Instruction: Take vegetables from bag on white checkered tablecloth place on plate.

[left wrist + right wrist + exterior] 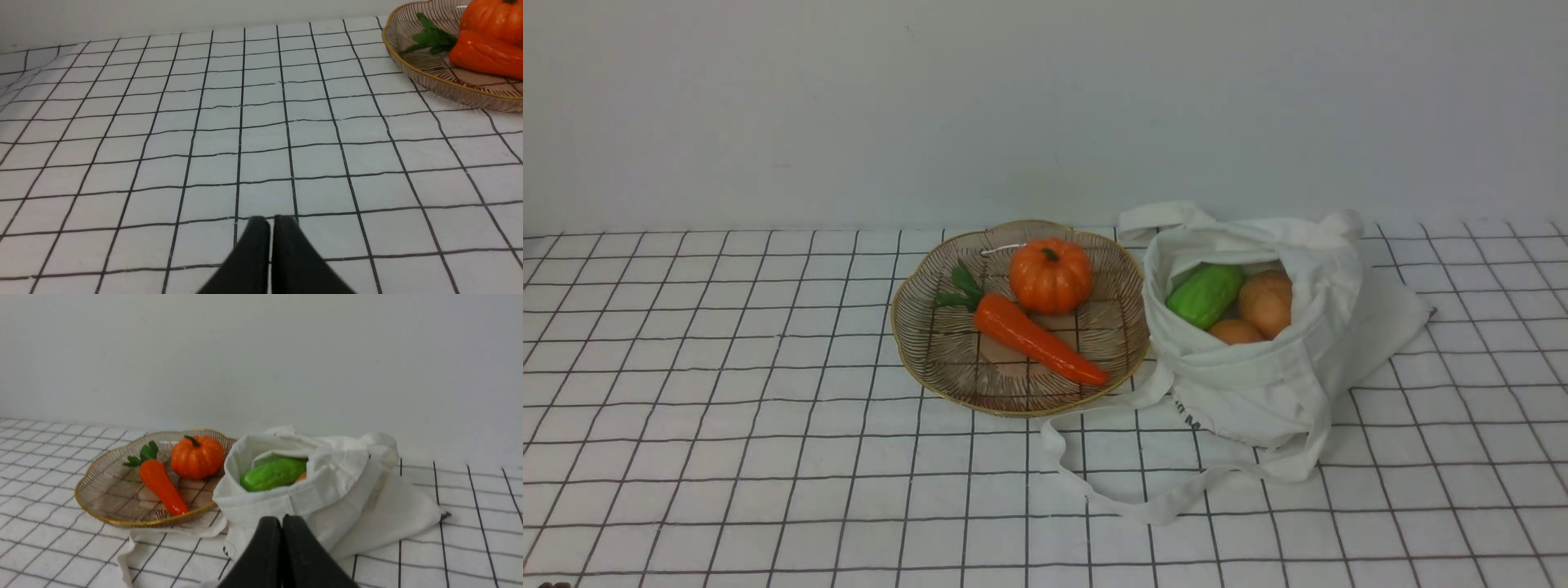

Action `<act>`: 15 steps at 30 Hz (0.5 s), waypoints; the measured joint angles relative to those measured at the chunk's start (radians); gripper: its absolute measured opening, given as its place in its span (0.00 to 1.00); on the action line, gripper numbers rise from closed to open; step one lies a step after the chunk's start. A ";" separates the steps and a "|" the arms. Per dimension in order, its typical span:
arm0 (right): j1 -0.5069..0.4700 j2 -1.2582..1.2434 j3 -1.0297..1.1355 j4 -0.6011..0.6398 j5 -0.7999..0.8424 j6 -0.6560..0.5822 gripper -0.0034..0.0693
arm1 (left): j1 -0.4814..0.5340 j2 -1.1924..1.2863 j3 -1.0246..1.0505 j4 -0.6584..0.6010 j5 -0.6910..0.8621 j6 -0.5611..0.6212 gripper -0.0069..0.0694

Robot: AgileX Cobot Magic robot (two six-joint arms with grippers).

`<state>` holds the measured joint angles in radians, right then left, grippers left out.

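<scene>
The ribbed glass plate point(931, 343) with a gold rim holds an orange pumpkin point(1050, 275) and an orange carrot point(1037, 339). To its right the white cloth bag point(1258, 384) lies open with a green gourd point(1205, 294) and tan potatoes point(1266, 302) inside. Neither gripper shows in the front view. My left gripper point(271, 222) is shut and empty over bare tablecloth, with the plate point(433, 75) at the far right of its view. My right gripper point(282, 520) is shut and empty, short of the bag point(327, 494); the gourd point(273, 473) shows in the bag's mouth.
The white checkered tablecloth point(727, 425) spans the whole table. The bag's long strap point(1094, 490) loops across the cloth in front of plate and bag. A plain pale wall point(1013, 106) stands behind the table.
</scene>
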<state>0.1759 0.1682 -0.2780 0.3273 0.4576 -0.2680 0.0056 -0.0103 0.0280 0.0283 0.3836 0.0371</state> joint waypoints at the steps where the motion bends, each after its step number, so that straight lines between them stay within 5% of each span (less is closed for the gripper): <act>1: 0.000 0.000 0.007 -0.001 0.000 0.000 0.03 | 0.000 0.000 0.000 0.000 0.000 0.000 0.08; 15: 0.021 0.000 0.032 -0.004 0.005 0.000 0.03 | 0.000 0.000 0.000 0.000 0.000 0.000 0.08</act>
<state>0.1965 0.1682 -0.2465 0.3233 0.4631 -0.2680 0.0056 -0.0103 0.0280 0.0283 0.3836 0.0371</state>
